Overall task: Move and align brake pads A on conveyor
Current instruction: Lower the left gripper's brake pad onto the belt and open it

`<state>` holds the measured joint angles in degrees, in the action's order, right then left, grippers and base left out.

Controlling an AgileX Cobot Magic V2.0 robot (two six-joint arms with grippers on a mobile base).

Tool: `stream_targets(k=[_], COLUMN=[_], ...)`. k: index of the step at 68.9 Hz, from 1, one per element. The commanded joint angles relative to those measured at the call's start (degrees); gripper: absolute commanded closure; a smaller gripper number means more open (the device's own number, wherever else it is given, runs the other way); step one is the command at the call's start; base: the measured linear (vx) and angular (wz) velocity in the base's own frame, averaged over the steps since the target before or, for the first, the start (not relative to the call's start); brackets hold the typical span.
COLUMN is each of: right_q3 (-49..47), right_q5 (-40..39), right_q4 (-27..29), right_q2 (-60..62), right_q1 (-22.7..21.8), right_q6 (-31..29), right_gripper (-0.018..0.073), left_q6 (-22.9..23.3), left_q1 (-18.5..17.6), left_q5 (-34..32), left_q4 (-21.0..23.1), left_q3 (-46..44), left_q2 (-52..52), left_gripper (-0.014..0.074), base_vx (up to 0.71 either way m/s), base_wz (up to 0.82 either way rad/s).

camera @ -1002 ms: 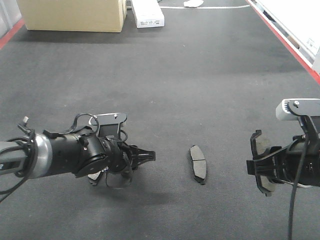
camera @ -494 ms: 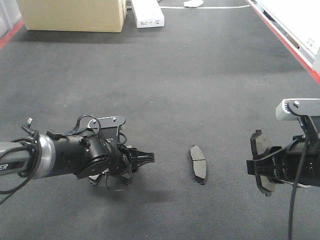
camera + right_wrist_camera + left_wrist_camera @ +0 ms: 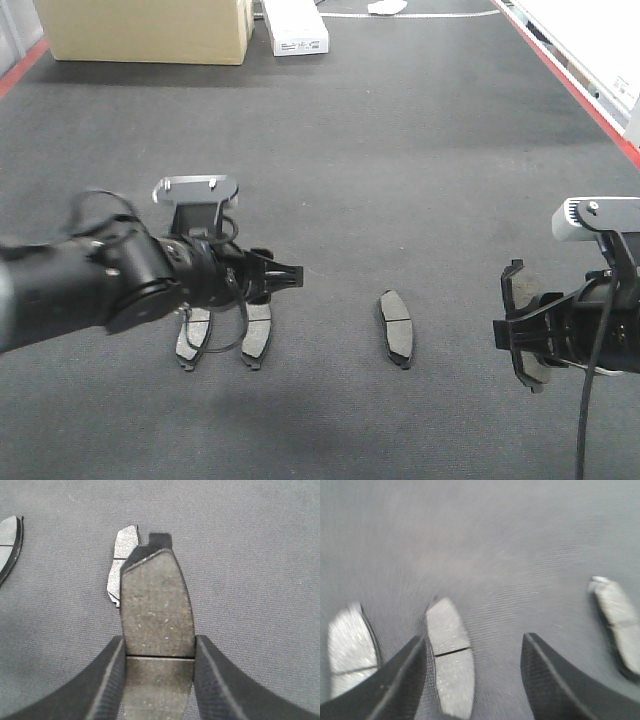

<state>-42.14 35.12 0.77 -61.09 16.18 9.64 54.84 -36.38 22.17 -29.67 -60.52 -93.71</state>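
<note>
On the dark grey conveyor (image 3: 400,150), two brake pads (image 3: 193,335) (image 3: 257,333) lie side by side under my left gripper (image 3: 292,272). A third pad (image 3: 396,328) lies alone in the middle. In the left wrist view my left gripper (image 3: 472,641) is open and empty above the belt, with one pad (image 3: 449,655) just inside its left finger, another (image 3: 347,650) further left and the third (image 3: 617,620) to the right. My right gripper (image 3: 515,332) (image 3: 159,647) is shut on a fourth pad (image 3: 157,605), held off the belt.
A pale flat piece (image 3: 120,555) lies on the belt, partly hidden behind the held pad. At the far end stand a cardboard box (image 3: 145,30) and a white box (image 3: 296,30). A red edge strip (image 3: 570,85) runs along the right side.
My left gripper has risen off the belt, and two pads now show side by side beneath it where only one showed. The right arm has not moved.
</note>
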Motion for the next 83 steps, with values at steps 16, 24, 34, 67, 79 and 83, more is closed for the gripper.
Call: stream_targets(k=[16, 24, 34, 67, 79, 83], right_q3=[-1.7, -1.7, -1.7, -1.7, -1.7, -1.7], right_q5=[-3.7, -3.7, -3.7, -3.7, -3.6, -3.6], right_q4=[-0.1, -0.1, -0.1, -0.1, -0.1, -0.1], right_q2=[0.9, 0.9, 0.9, 0.9, 0.9, 0.9], right_q1=[-0.2, -0.2, -0.2, -0.2, -0.2, -0.2], right_q6=[-0.3, -0.3, -0.3, -0.3, -0.3, -0.3], right_gripper=[0.0500, 0.0500, 0.0500, 0.0500, 0.0500, 0.0500], left_q6=[-1.5, -1.2, -1.2, -1.2, -1.2, -1.2], left_q1=[-2.5, -2.5, -2.5, -2.5, -2.5, -2.5], left_q5=[-0.2, -0.2, -0.3, 0.1, 0.1, 0.1], left_q4=[-4.9, -4.9, -4.9, -4.9, -4.9, -4.9], left_q3=[10.0, 15.9, 21.4, 29.8, 29.8, 29.8], left_q2=[19.8, 28.0, 37.9, 57.1, 57.3, 57.3], left_gripper=[0.0425, 0.0536, 0.0605, 0.0604, 0.0603, 0.0603], base_vx=[0.00, 0.00, 0.00, 0.00, 0.00, 0.00], base_wz=[0.00, 0.00, 0.00, 0.00, 0.00, 0.00])
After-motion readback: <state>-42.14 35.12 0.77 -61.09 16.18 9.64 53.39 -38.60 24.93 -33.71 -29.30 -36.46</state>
